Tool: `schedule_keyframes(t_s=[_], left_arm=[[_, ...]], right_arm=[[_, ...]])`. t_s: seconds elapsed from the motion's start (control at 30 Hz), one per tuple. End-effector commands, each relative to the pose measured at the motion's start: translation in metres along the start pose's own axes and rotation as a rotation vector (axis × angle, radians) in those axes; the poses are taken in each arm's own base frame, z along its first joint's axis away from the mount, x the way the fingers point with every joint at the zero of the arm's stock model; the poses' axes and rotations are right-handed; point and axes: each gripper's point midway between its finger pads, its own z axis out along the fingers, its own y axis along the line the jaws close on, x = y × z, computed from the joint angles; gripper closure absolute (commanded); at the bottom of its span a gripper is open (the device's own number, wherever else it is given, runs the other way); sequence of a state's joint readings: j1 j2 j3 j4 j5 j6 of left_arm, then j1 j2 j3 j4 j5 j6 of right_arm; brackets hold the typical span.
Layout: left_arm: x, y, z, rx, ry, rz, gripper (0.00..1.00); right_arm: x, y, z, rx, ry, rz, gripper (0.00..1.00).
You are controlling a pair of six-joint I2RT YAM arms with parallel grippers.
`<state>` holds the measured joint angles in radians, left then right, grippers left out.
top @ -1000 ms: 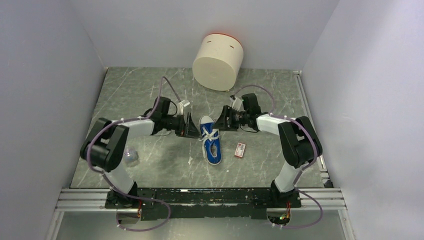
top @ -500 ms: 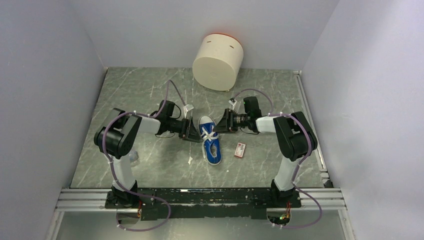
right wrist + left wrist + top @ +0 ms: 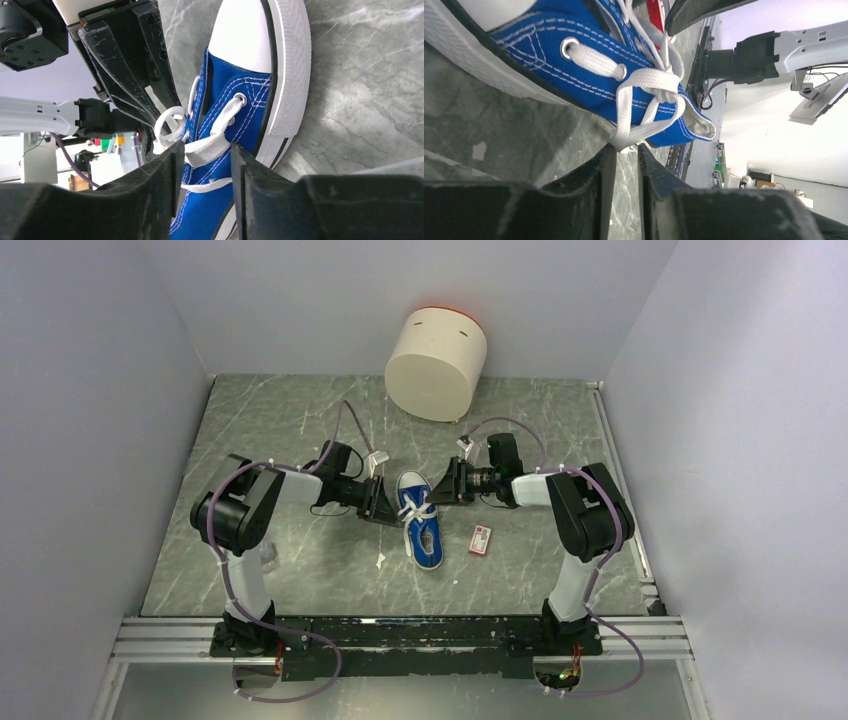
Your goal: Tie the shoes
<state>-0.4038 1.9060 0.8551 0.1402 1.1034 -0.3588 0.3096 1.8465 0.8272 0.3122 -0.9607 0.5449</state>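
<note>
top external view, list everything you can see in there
sneaker: 1, blue with white sole, table centre
laces: 1 pair, white, in a loose bow on the sneaker
packet: 1, red and white, right of the sneaker
tub: 1, cream, far edge by the wall
scrap: 1, white, left of the heel
clear object: 1, see-through, beside the left arm
table: 1, grey marbled
left end effector: 1, black, closing on the laces
right end effector: 1, black, closing on the laces
</note>
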Motion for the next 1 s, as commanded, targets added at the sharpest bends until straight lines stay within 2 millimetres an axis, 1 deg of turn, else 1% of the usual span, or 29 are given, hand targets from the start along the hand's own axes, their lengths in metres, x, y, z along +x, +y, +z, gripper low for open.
schedule_keyframes(t_s=[0.0, 0.03, 0.13, 0.23, 0.3, 0.33, 0.43, 0.53, 0.67, 0.73, 0.83, 0.97], left_arm=[[-0.011, -0.001, 0.0, -0.004, -0.003, 0.051, 0.79], [-0.013, -0.001, 0.0, -0.006, -0.006, 0.053, 0.85], [-0.014, 0.0, -0.001, -0.02, -0.007, 0.046, 0.94], [-0.01, 0.003, -0.003, -0.046, -0.007, 0.031, 0.95], [-0.004, 0.006, -0.005, -0.072, 0.0, 0.001, 0.95], [0.0, 0.01, -0.007, -0.091, 0.004, -0.015, 0.95], [0.017, 0.017, -0.011, -0.137, 0.021, -0.082, 0.95], [0.033, 0.026, -0.015, -0.189, 0.025, -0.111, 0.95], [0.043, 0.03, -0.018, -0.235, 0.002, -0.161, 0.95], [0.042, 0.03, -0.018, -0.239, -0.017, -0.157, 0.95], [0.047, 0.036, -0.021, -0.281, -0.019, -0.18, 0.95], [0.055, 0.043, -0.022, -0.315, -0.017, -0.218, 0.95]], right_arm=[[-0.001, 0.006, 0.002, -0.039, 0.0, -0.016, 0.62], [-0.001, 0.006, 0.002, -0.041, -0.001, -0.014, 0.65], [-0.003, 0.008, 0.002, -0.052, -0.009, -0.02, 0.74], [-0.006, 0.007, 0.0, -0.033, -0.02, -0.019, 0.87], [-0.008, 0.005, -0.003, -0.011, -0.036, -0.015, 0.97], [-0.01, 0.002, -0.006, 0.005, -0.05, -0.006, 1.0], [-0.011, -0.006, -0.014, 0.055, -0.091, 0.03, 1.0], [-0.011, -0.013, -0.019, 0.116, -0.122, 0.027, 1.0], [-0.014, -0.016, -0.022, 0.152, -0.165, 0.048, 1.0], [-0.016, -0.017, -0.022, 0.156, -0.184, 0.064, 1.0], [-0.015, -0.025, -0.023, 0.185, -0.212, 0.104, 1.0], [-0.012, -0.042, -0.03, 0.227, -0.253, 0.168, 1.0]])
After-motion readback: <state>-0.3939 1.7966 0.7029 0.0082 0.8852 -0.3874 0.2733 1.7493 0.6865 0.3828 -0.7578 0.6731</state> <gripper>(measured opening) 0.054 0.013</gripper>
